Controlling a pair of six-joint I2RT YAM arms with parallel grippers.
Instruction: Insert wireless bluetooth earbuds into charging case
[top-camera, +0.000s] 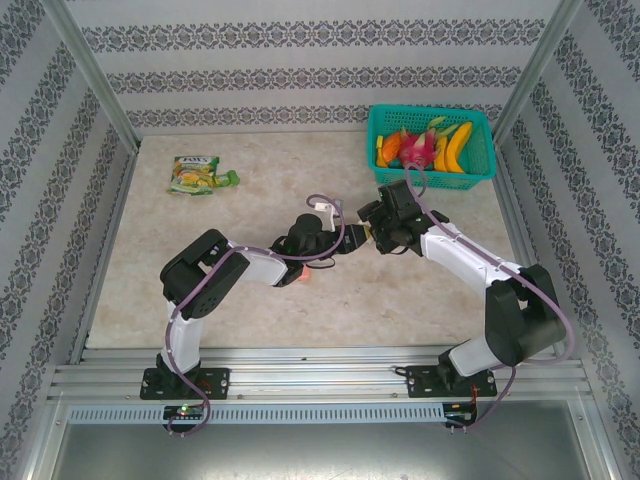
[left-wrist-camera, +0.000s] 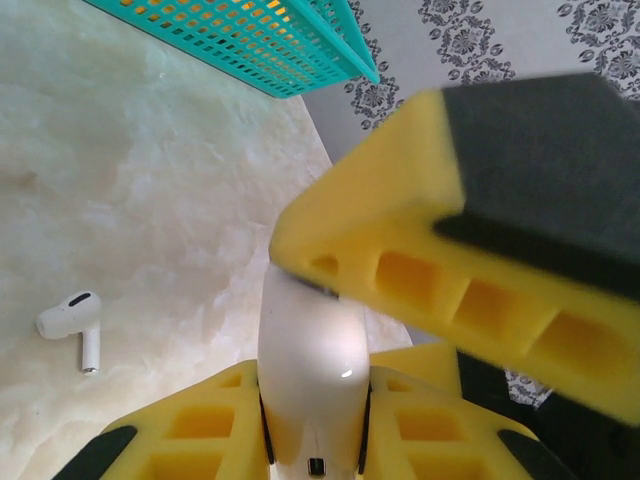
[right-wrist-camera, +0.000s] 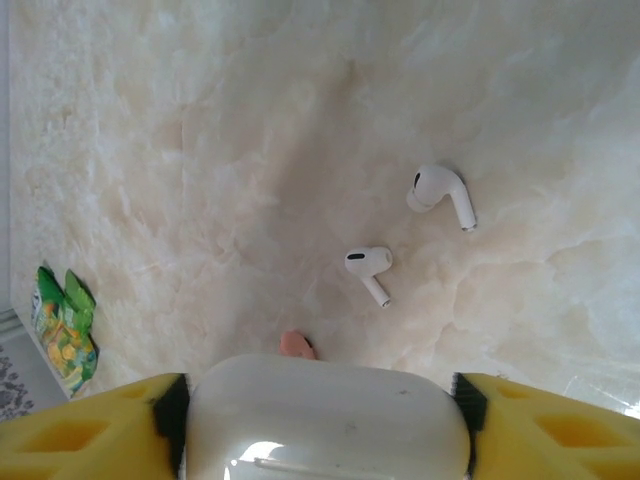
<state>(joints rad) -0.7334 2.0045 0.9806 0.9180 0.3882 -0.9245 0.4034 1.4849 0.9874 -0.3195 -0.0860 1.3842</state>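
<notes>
1. Top view: left gripper (top-camera: 343, 240) and right gripper (top-camera: 372, 234) meet tip to tip at centre, likely sharing 1 load.
2. Left wrist: left gripper clenches the white charging case (left-wrist-camera: 310, 390) at 6 o'clock, steadying it; a white earbud (left-wrist-camera: 72, 322) lies loose at 8 o'clock.
3. Right wrist: right gripper's pads (right-wrist-camera: 467, 400) flank the charging case at 6 o'clock; clamped or freed, I cannot tell. 2 white earbuds (right-wrist-camera: 440, 192) (right-wrist-camera: 368, 263) wait at 2 o'clock and centre, a pink block (right-wrist-camera: 297, 345) just above the charging case.
</notes>
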